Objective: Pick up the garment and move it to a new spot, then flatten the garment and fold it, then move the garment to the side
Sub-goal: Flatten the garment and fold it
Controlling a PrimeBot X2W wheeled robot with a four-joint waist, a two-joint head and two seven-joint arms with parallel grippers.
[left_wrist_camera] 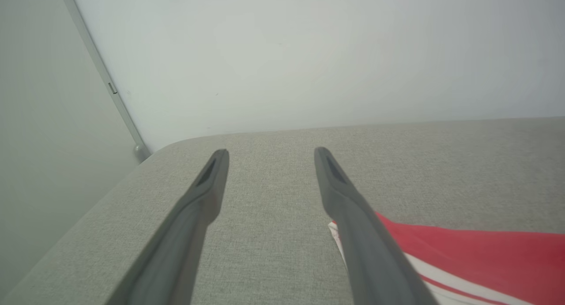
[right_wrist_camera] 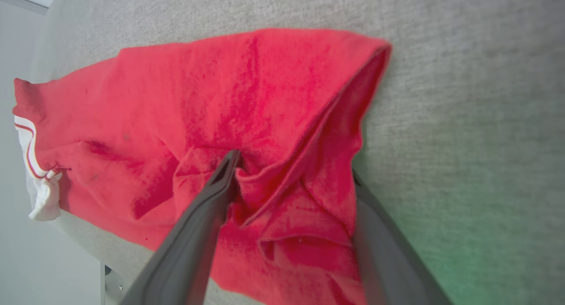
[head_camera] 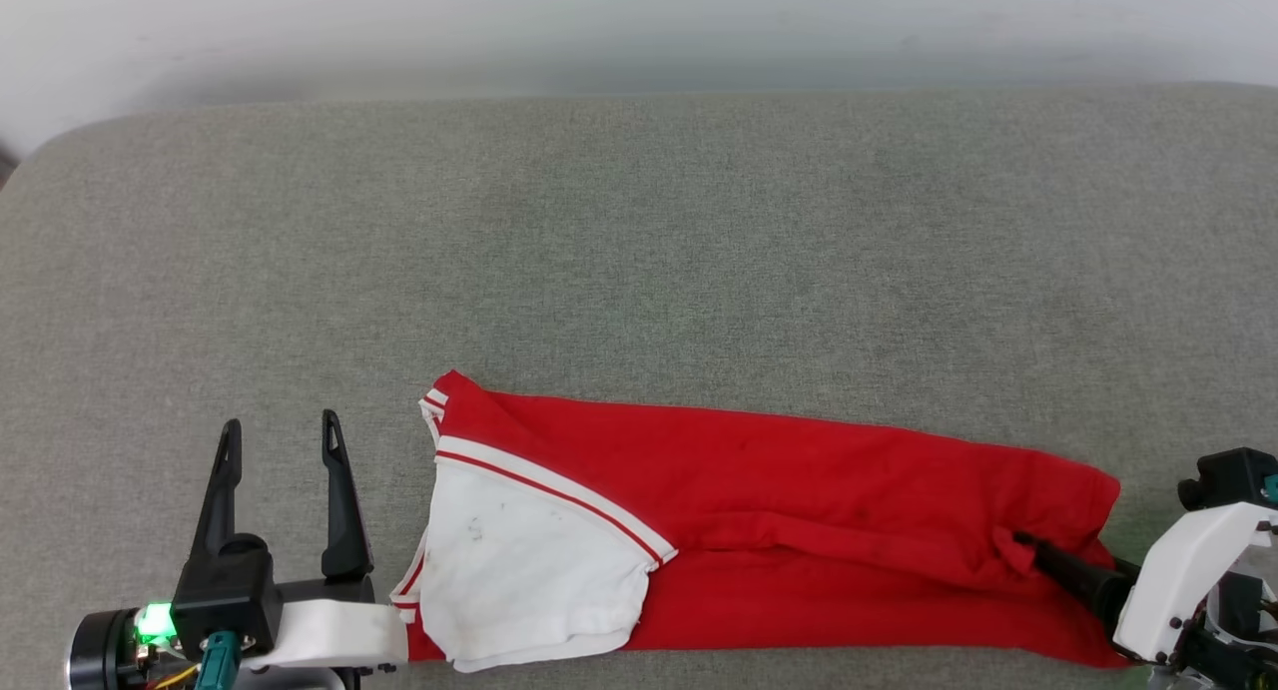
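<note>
- Red garment lies stretched along the grey bench's near edge.
- Just beside its striped armhole end, left hand sits with fingers apart.
- At the other end, right hand, fingers spread, straddles a bunched fold.

garment: 1, red w/ white inside
grippers: 2 – L gripper, R gripper
fingers: 4 total, 2 per gripper, all dark
grey padded surface: 1
green lamp: 1, lit, at L wrist
pale wall: 1
white forearm shells: 2, 1 per arm
</note>
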